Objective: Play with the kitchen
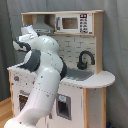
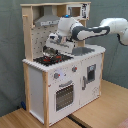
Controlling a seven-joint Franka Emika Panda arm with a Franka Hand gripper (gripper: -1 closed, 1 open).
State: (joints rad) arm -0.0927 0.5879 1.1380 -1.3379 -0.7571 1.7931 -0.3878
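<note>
The kitchen (image 2: 50,100) is a tall white and light-wood toy with a black stovetop with red rings (image 2: 49,59), an oven door (image 2: 64,95), knobs (image 2: 57,76), a grey hood (image 2: 47,22) and a microwave (image 2: 75,10). My gripper (image 2: 51,48) hangs just above the stovetop, under the hood, on an arm that reaches in from the second exterior view's right. In the first exterior view the arm covers the stovetop. There the gripper (image 1: 20,46) is hidden behind the arm at the kitchen's (image 1: 95,100) left, with the black faucet (image 1: 85,59) and the sink (image 1: 77,75) to its right.
The kitchen stands on a light wooden floor (image 2: 100,112) in front of a grey-green curtain (image 2: 10,50). The hood and the tile-patterned back wall (image 2: 35,42) close in the space over the stovetop. My white arm (image 1: 45,85) fills the front of the first exterior view.
</note>
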